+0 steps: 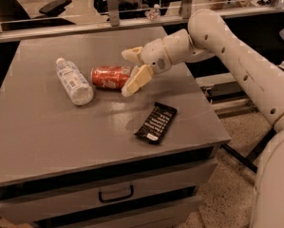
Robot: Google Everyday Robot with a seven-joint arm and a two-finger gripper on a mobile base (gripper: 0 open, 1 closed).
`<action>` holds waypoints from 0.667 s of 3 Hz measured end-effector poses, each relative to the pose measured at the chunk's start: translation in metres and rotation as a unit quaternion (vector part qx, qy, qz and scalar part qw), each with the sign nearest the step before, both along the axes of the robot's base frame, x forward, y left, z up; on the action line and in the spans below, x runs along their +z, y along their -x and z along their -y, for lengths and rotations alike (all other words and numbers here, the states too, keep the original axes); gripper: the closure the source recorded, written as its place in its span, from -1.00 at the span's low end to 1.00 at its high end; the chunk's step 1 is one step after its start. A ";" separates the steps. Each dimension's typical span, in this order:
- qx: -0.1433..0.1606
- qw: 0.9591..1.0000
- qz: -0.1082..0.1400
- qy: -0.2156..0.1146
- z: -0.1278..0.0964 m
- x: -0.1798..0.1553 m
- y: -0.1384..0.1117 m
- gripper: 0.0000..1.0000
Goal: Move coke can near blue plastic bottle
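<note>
The coke can lies on its side on the grey table, just right of the blue plastic bottle. The bottle also lies on its side, white cap pointing to the far left. A small gap separates can and bottle. My gripper is open just right of the can's end. One cream finger is above and behind the can's right end, the other in front of it. It holds nothing.
A black snack packet lies on the table to the front right of the can. The table has drawers with a handle below its front edge. A glass rail and office chairs stand behind.
</note>
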State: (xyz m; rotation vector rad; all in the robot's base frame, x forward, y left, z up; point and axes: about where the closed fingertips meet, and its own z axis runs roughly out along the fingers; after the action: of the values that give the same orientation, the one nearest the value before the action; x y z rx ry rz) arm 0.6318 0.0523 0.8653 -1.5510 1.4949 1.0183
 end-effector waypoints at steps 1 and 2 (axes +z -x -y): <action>-0.036 0.999 0.009 0.003 0.020 0.004 -0.007 -1.00; -0.115 0.993 0.028 0.017 0.070 0.013 -0.014 -1.00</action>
State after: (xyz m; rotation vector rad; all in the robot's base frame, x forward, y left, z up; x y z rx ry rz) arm 0.6457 -0.0174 0.8782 -1.3806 1.6148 0.8137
